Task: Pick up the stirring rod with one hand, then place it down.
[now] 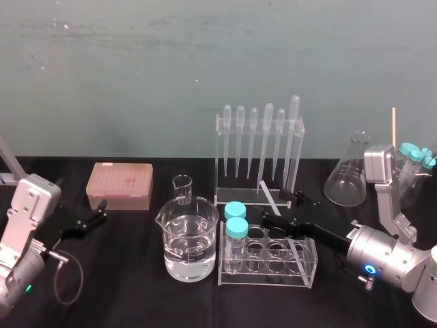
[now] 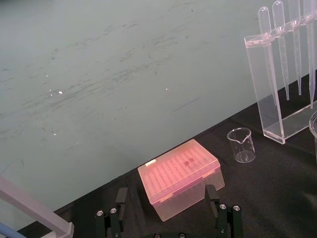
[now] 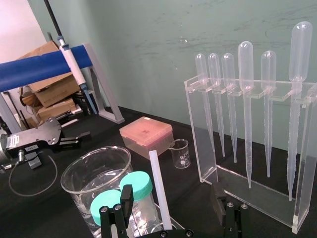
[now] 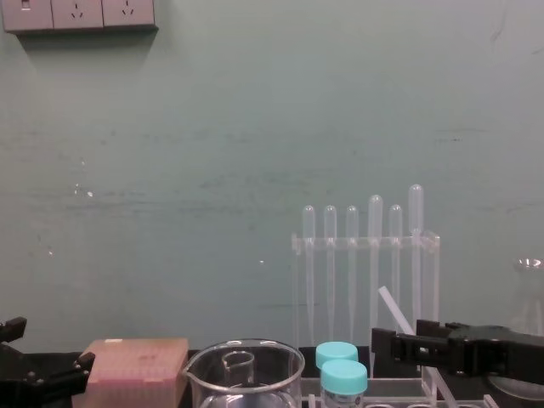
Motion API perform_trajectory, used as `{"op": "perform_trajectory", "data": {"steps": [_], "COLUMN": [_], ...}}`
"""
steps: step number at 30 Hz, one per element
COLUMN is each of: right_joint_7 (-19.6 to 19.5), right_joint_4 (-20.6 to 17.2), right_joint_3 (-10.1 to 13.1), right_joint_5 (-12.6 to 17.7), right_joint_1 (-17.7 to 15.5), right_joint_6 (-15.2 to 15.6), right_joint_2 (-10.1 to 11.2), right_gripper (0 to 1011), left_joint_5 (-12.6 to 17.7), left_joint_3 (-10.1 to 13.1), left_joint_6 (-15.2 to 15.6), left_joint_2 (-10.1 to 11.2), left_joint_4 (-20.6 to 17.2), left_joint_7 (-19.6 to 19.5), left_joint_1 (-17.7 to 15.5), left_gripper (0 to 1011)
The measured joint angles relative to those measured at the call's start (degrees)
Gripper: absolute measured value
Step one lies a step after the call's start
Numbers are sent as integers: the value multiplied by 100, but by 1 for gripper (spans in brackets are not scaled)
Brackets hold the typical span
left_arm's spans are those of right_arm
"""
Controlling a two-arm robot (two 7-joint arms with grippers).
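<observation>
We logged the right gripper (image 1: 283,208) reached in over the tube rack (image 1: 266,280), just in front of the pipette rack (image 1: 235,197). In the right wrist view its jaws were wide apart, and the stirring rod (image 3: 157,183) stood between the fingers (image 3: 124,198), closer to one of them. We could not tell whether that finger touched it. The rod was tilted. In the head view its lower end sat down in the tube rack and its upper end pointed toward the base of the pipette rack. In the chest view the rod (image 4: 393,308) rose at a slant above the black gripper body.

The left gripper (image 1: 101,210) sat low over the black table (image 1: 123,294) at the far left, near the pink tip box (image 1: 119,184). In the left wrist view its jaws were apart, holding nothing.

Two teal-capped vials (image 1: 235,229) stood in the left end of the tube rack. The large beaker (image 1: 191,239), with clear liquid in it, was just beside the rack. A small beaker (image 1: 182,188) stood behind the large one, and a conical flask (image 1: 349,174) stood to the right of the pipette rack.
</observation>
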Motion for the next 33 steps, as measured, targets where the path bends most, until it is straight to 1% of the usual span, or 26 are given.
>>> {"op": "perform_trajectory", "data": {"steps": [7, 9, 11, 14, 15, 16, 17, 19, 21, 23, 24, 25, 27, 28, 31, 32, 33], "right_joint_7": [6, 7, 8, 11, 11, 11, 12, 12, 12, 12, 12, 12, 12, 13, 12, 12, 13], "right_joint_4": [0, -1, -2, -3, -3, -4, -4, -5, -7, -7, -7, -7, -7, -7, -7, -7, -7], "right_joint_3": [-3, -5, -6, -8, -9, -9, -10, -10, -10, -10, -10, -10, -10, -10, -10, -10, -10], "right_joint_5": [7, 8, 9, 10, 11, 11, 11, 12, 12, 13, 13, 14, 14, 15, 16, 17, 17], "right_joint_1": [-1, -2, -3, -3, -4, -3, -4, -4, -4, -4, -4, -4, -4, -4, -4, -4, -4], "right_joint_6": [-7, -9, -11, -14, -15, -15, -17, -18, -20, -21, -21, -23, -24, -25, -25, -25, -25], "right_joint_2": [3, 4, 4, 6, 6, 7, 7, 8, 8, 9, 9, 9, 9, 9, 9, 9, 9], "right_gripper": [1003, 984, 935, 893, 842, 825, 771, 735, 656, 626, 595, 538, 492, 433, 372, 311, 288], "left_joint_5": [0, 0, 0, 0, 0, 0, 0, 0, 0, 0, 0, 0, 0, 0, 0, 0, 0], "left_joint_3": [0, 0, 0, 0, 0, 0, 0, 0, 0, 0, 0, 0, 0, 0, 0, 0, 0], "left_joint_6": [0, 0, 0, 0, 0, 0, 0, 0, 0, 0, 0, 0, 0, 0, 0, 0, 0], "left_joint_2": [0, 0, 0, 0, 0, 0, 0, 0, 0, 0, 0, 0, 0, 0, 0, 0, 0], "left_joint_4": [0, 0, 0, 0, 0, 0, 0, 0, 0, 0, 0, 0, 0, 0, 0, 0, 0], "left_joint_7": [0, 0, 0, 0, 0, 0, 0, 0, 0, 0, 0, 0, 0, 0, 0, 0, 0], "left_joint_1": [0, 0, 0, 0, 0, 0, 0, 0, 0, 0, 0, 0, 0, 0, 0, 0, 0], "left_gripper": [1000, 1000, 1000, 1000, 1000, 1000, 1000, 1000, 1000, 1000, 1000, 1000, 1000, 1000, 1000, 1000, 1000]}}
